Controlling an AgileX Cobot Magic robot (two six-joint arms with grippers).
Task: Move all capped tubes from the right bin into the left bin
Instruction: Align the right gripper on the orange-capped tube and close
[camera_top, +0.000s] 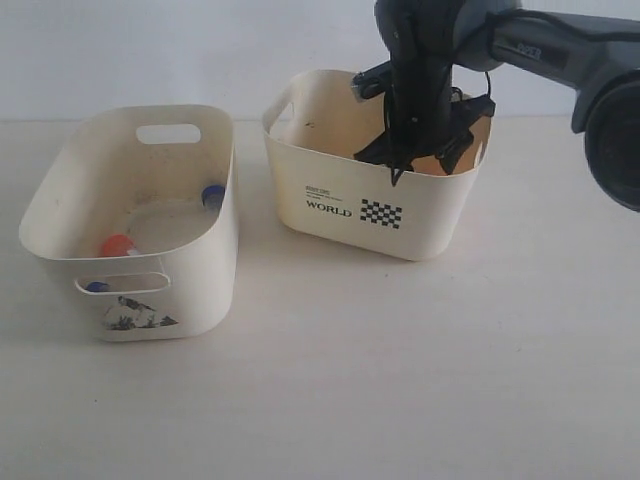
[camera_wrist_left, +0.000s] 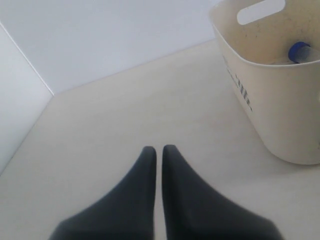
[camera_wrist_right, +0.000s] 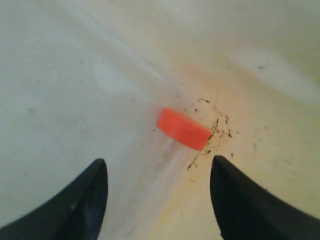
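Note:
My right gripper (camera_top: 405, 160) reaches down into the right bin (camera_top: 340, 205), the tub printed "WORLD". In the right wrist view the right gripper (camera_wrist_right: 159, 165) is open over a clear tube (camera_wrist_right: 160, 165) with an orange-red cap (camera_wrist_right: 182, 129) lying on the bin floor, its body between the two fingers, untouched. The left bin (camera_top: 215, 270) holds a tube with an orange-red cap (camera_top: 117, 245) and a blue-capped one (camera_top: 212, 194); another blue cap (camera_top: 97, 287) shows through the handle slot. My left gripper (camera_wrist_left: 159, 148) is shut and empty above the table beside the left bin (camera_wrist_left: 280, 100).
Dark specks dirty the right bin's floor (camera_wrist_right: 215, 125) near the cap. A pale wall (camera_wrist_left: 100, 35) rises behind the cream table (camera_top: 400, 380). The right arm (camera_top: 560, 50) comes in from the upper right.

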